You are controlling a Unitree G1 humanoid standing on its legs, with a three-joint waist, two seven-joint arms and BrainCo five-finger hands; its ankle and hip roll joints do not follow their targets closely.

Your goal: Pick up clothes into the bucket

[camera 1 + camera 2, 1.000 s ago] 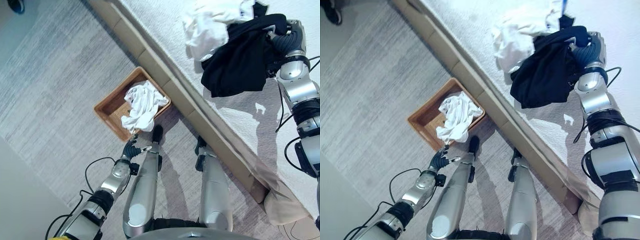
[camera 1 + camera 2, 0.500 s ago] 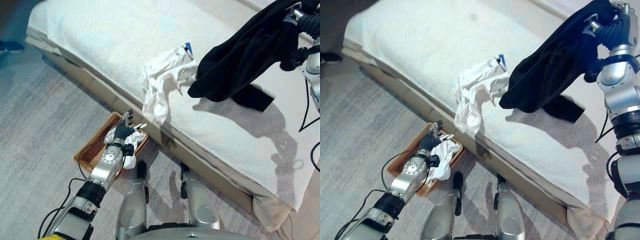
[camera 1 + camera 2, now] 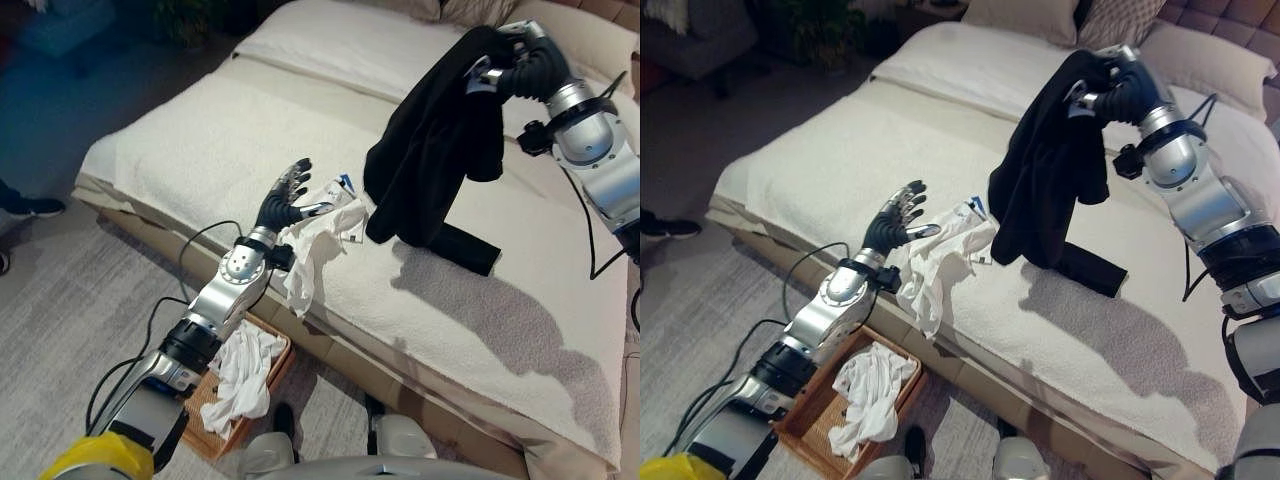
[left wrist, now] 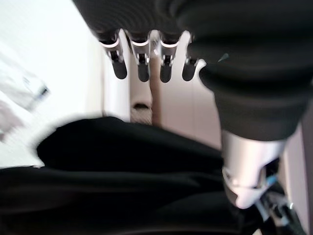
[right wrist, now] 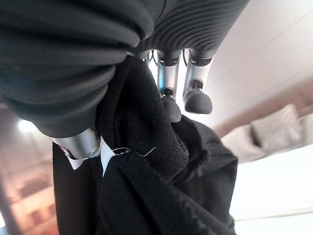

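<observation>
Hanging from the right hand [image 3: 510,70], whose fingers are curled into the fabric, a black garment [image 3: 430,150] dangles above a white bed [image 3: 200,150], its lower end touching the cover. The left hand [image 3: 285,200] hovers with fingers spread, holding nothing, beside a crumpled white garment [image 3: 320,235] at the bed's edge. Below on the floor, a wooden basket [image 3: 805,420] holds white cloth [image 3: 868,390].

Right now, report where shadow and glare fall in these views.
Left eye view: the black garment, held up by the right hand, throws a soft shadow onto the bed. Right wrist view: bright backlight behind the garment. Left wrist view: the bed glares white.
</observation>
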